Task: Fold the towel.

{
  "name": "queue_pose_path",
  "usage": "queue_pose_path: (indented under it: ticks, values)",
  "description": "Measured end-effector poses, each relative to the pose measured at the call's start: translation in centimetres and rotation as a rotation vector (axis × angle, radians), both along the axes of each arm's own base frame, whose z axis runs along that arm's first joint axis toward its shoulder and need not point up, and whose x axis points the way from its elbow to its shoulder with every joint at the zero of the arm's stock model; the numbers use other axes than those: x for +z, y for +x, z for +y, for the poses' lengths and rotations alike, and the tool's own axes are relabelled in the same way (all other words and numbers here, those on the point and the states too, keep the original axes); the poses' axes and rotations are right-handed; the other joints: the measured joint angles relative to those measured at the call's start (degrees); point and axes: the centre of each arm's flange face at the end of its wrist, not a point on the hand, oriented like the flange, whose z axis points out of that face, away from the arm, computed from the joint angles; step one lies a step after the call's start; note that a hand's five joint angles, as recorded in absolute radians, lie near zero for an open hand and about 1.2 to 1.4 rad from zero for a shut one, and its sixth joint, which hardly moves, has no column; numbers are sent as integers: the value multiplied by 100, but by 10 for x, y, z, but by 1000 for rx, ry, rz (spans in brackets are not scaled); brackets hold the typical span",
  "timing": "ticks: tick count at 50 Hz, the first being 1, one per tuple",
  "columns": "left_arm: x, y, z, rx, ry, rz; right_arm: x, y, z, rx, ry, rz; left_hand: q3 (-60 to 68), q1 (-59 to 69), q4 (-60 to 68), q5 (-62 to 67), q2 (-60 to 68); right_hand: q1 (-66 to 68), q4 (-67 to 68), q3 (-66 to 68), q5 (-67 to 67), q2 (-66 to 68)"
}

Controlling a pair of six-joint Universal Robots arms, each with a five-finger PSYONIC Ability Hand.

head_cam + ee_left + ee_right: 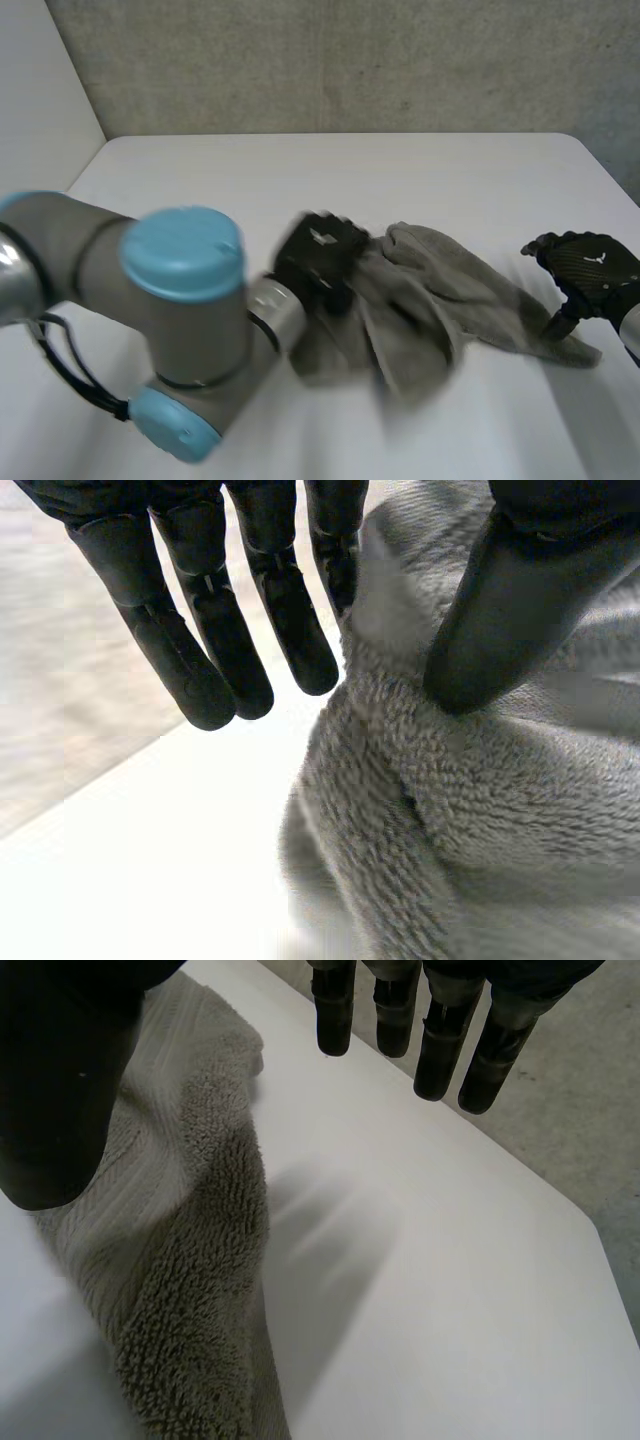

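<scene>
White table (400, 180) before a grey concrete wall (350, 60): at centre frame in the head view, the left hand (318, 258) meets the towel (430, 300). In the left wrist view its fingers (200, 650) run straight and spread, most of them clear of the cloth over bare table. The one nearest the thumb (500, 620) sits against a raised ridge of grey terry, and the thumb tip presses the ridge's other side, so the fold is pinched between the two. From that hold the towel spreads out crumpled and bunched, lying across the middle of the table and tapering to a thin end at the right of the frame. The left arm (150, 300), grey with light-blue caps, fills the lower left. At the right edge of the head view the right hand (590, 265) hangs by that thin end. In the right wrist view its fingers (435, 1050) are straight and relaxed above bare table, holding nothing. Its thumb (50, 1090) stands over the towel's ribbed border; whether the tip touches the cloth cannot be told.
</scene>
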Motion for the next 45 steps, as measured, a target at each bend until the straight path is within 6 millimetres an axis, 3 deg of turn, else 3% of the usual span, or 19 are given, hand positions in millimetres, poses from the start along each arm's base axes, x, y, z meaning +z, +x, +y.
queue_pose_path:
  ticks: [6, 14, 17, 24, 27, 40, 45]
  values:
    - [1, 54, -59, 242, -25, 14, -4, 5, 7, 17, 11, -1, 6, 0, 0, 66, 8, 0, 0, 0, 0, 0]
    - [-27, 114, -103, 443, 64, 10, -6, 27, 27, 102, 15, 0, -5, 163, -9, 166, -11, 0, 0, 0, 0, 0]
    - [-37, 125, -108, 481, 106, 20, -7, 35, 35, 134, 17, 1, -1746, -1388, -1678, -1413, -1592, 0, 0, 0, 0, 0]
    - [-46, 141, -108, 533, 170, 41, -7, 46, 46, 180, 15, 0, -5620, -5202, -5500, -5431, -5387, 0, 0, 0, 0, 0]
    - [-41, 145, -106, 542, 167, 51, -4, 48, 49, 187, 9, -7, -6172, -5740, -6036, -6029, -5985, 0, 0, 0, 0, 0]
    - [6, 146, -77, 472, 31, 129, 3, 51, 56, 197, -23, -42, -6259, -5829, -6094, -6069, -6070, 0, 0, 0, 0, 0]
    - [16, 142, -55, 361, -8, 121, 2, 51, 57, 197, -28, -41, -5013, -4617, -4853, -4779, -4880, 0, 0, 0, 0, 0]
